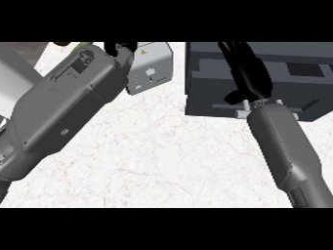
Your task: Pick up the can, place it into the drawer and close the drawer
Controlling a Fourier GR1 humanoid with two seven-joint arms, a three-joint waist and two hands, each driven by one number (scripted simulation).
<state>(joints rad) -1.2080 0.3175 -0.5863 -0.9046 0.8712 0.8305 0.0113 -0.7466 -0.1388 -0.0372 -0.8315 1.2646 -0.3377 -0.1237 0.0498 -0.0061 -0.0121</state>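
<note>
While the right hand's (244, 73) straight fingers overlie the dark-grey drawer (313, 73), the left's are hidden.

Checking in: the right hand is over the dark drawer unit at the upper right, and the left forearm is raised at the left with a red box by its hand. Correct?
Not quite. The head view shows that the box by the left hand is light grey, not red. The rest holds: the right hand is over the dark drawer unit at the upper right, and the left forearm is raised at the left.
</note>
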